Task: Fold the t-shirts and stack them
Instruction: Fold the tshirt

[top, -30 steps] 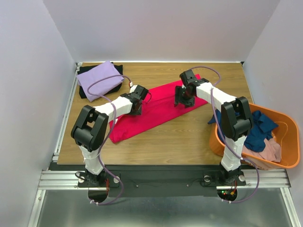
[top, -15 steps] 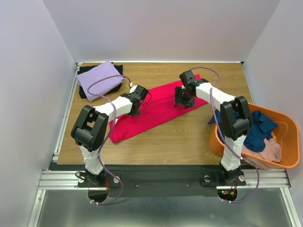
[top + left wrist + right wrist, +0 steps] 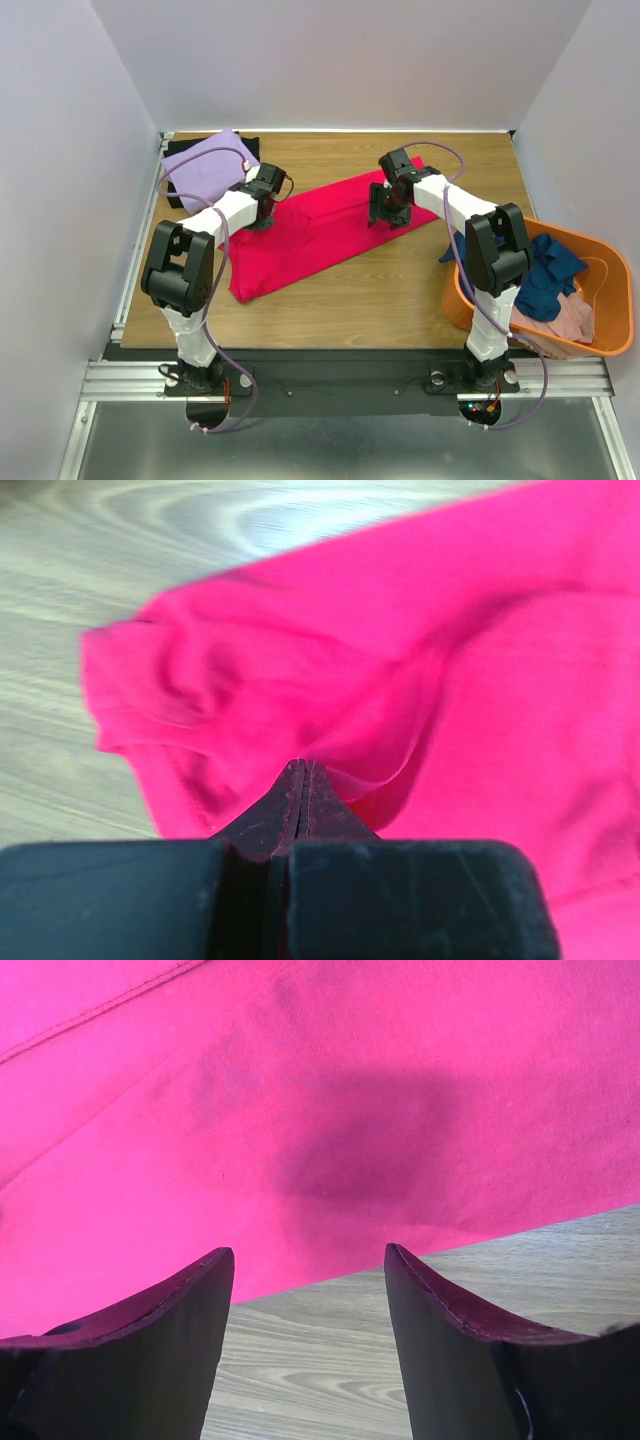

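Note:
A crimson-pink t-shirt (image 3: 320,230) lies spread slantwise across the middle of the table. My left gripper (image 3: 262,216) is at its left edge, shut on a pinch of the crimson cloth (image 3: 330,670), which tents up at the closed tips of the gripper (image 3: 302,766). My right gripper (image 3: 385,214) hangs open over the shirt's right part, its fingers (image 3: 180,1290) straddling the hem where cloth (image 3: 330,1110) meets wood. A folded lavender t-shirt (image 3: 205,168) rests on a black t-shirt (image 3: 176,198) at the back left.
An orange tub (image 3: 604,345) stands at the table's right edge, holding a navy t-shirt (image 3: 548,280) and a dusty pink one (image 3: 572,318). White walls close in the table at the left, back and right. Purple cables trail along both arms.
My left gripper has shut and the left arm has swung left and back, from the shirt's inner left part to its left edge. The right arm has stayed put.

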`<state>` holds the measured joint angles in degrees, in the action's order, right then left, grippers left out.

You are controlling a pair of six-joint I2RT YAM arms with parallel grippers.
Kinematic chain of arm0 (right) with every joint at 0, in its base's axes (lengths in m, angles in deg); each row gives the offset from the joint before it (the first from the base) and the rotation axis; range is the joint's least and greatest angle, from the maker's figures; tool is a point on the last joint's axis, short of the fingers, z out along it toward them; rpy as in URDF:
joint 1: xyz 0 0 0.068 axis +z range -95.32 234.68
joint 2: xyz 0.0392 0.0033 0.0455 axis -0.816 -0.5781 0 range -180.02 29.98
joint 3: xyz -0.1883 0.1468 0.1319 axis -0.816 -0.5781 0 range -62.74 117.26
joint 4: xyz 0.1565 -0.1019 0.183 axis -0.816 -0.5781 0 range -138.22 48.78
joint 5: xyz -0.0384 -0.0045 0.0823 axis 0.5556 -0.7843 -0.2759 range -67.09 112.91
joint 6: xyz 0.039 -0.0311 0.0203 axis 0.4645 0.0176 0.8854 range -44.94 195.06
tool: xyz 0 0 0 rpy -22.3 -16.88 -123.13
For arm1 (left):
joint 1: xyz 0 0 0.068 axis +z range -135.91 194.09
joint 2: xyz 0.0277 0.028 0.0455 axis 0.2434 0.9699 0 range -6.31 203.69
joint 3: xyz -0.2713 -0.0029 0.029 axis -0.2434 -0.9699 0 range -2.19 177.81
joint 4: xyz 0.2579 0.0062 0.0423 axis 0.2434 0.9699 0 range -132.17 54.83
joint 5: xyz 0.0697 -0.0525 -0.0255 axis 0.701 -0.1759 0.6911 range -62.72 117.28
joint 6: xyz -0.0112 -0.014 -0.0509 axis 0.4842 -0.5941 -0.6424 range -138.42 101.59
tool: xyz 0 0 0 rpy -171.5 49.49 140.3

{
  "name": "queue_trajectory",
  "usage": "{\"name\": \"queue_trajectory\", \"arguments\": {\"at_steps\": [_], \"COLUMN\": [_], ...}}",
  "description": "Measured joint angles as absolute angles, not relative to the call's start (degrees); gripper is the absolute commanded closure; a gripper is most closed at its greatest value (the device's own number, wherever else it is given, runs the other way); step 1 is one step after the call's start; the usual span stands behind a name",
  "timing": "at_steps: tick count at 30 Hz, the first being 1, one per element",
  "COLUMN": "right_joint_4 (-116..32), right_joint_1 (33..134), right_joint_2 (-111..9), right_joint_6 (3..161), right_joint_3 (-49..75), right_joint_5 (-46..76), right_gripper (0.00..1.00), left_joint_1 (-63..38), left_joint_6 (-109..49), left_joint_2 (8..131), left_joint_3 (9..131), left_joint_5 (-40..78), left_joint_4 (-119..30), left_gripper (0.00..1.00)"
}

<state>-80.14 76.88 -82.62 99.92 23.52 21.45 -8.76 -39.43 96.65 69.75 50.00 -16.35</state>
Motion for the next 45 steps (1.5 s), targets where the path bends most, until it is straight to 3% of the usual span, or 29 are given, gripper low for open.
{"name": "queue_trajectory", "arguments": {"at_steps": [15,19,21,22,26,29,36,45], "right_joint_4": [-80.14,-80.16,-80.14,-80.14,-80.16,-80.14,-80.27,-80.31], "right_joint_1": [76.88,76.88,76.88,76.88,76.88,76.88,76.88,76.62], "right_joint_2": [-82.62,-82.62,-82.62,-82.62,-82.62,-82.62,-82.62,-83.53], "right_joint_6": [99.92,99.92,99.92,99.94,99.94,99.90,98.70,98.17], "right_joint_3": [23.52,23.52,23.52,23.50,23.50,23.50,24.83,29.01], "right_joint_5": [21.50,21.67,21.76,21.82,21.82,22.96,26.41,28.73], "right_gripper": [0.32,0.32,0.32,0.32,0.32,0.32,0.31,0.31], "left_joint_1": [-3.14,-2.42,-1.77,-1.44,-0.76,-0.70,-2.51,-11.43], "left_joint_6": [-37.77,-38.03,-38.40,-38.69,-39.95,-41.00,-43.19,-46.38], "left_joint_2": [97.31,98.55,98.99,99.23,99.56,99.54,97.57,93.72], "left_joint_3": [72.50,75.43,76.33,76.79,77.99,78.51,78.51,77.55], "left_joint_5": [47.83,48.29,48.84,49.32,51.03,51.97,52.14,44.25], "left_joint_4": [-15.91,-15.56,-15.19,-14.60,-13.35,-12.35,-10.79,-12.22], "left_gripper": [1.00,0.91,0.65,0.46,0.19,0.11,0.10,0.10]}}
